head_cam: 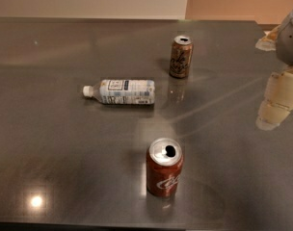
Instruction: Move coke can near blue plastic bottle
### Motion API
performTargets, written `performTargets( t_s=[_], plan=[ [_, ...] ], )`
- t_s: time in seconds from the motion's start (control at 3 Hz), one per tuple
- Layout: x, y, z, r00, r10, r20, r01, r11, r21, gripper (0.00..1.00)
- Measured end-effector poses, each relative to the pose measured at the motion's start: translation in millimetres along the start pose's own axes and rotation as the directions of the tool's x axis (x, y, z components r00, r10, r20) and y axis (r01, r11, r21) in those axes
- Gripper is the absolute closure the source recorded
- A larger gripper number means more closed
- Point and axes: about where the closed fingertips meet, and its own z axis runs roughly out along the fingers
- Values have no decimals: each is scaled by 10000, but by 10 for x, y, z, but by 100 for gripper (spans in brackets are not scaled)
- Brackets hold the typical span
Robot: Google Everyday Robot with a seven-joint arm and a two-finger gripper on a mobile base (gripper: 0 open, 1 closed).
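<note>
The coke can (164, 167), red with white script and a silver top, stands upright at the front middle of the table. The blue plastic bottle (120, 91), clear with a white cap and white-and-blue label, lies on its side left of centre, cap pointing left. My gripper (263, 83) hangs at the right edge of the camera view, above the table, well to the right of both and touching nothing. Its cream fingers (277, 100) stand apart, open and empty. The rest of the arm is out of view.
A brown-tan can (180, 57) with dark script stands upright behind and right of the bottle. The dark glossy table (55, 148) fills the view; its far edge meets a pale wall, and its front edge runs along the bottom.
</note>
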Motion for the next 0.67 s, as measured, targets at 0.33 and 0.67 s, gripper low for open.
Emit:
performTargets(
  t_s=[0.33,0.67],
  plan=[
    [-1,53,32,9994,-267,242,270,9996,-113,0],
    [-3,90,54,9983,-432,399,440,9989,-191,0]
  ],
)
